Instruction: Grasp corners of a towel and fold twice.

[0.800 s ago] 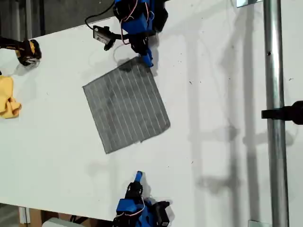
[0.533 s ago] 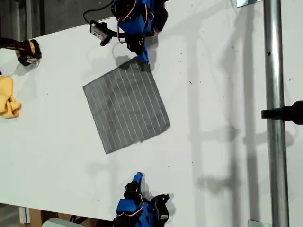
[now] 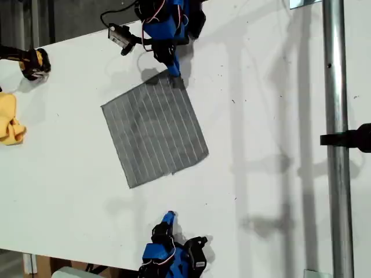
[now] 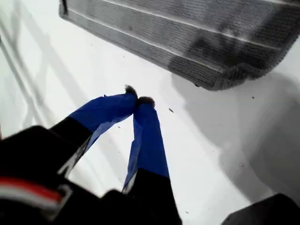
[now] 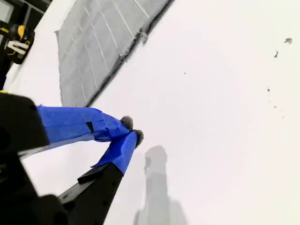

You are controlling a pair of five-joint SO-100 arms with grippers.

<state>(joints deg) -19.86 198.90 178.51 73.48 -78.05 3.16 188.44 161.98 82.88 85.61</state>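
The grey striped towel (image 3: pixel 153 130) lies flat and unfolded on the white table, turned like a diamond. My first gripper (image 3: pixel 174 74) reaches in from the exterior view's top and is shut with nothing in it. Its tips (image 4: pixel 137 101) hover over the towel's nearest corner (image 4: pixel 225 82), which shows in the exterior view too (image 3: pixel 175 81). My second gripper (image 3: pixel 168 216), at the exterior view's bottom, is also shut (image 5: pixel 132 130) and empty. It stands well apart from the towel's edge (image 5: pixel 117 61) and the bottom corner (image 3: pixel 132 186).
A yellow cloth (image 3: pixel 8 119) and a yellow-and-black tool (image 3: pixel 32 62) sit at the exterior view's left edge. A metal pole (image 3: pixel 336 139) with a black clamp (image 3: pixel 351 138) runs down the exterior view's right side. The table's edge runs along the exterior view's top left.
My first gripper's tip has shifted slightly toward the exterior view's left, staying by the towel's top corner. My second arm's body turned a little. The towel has not moved.
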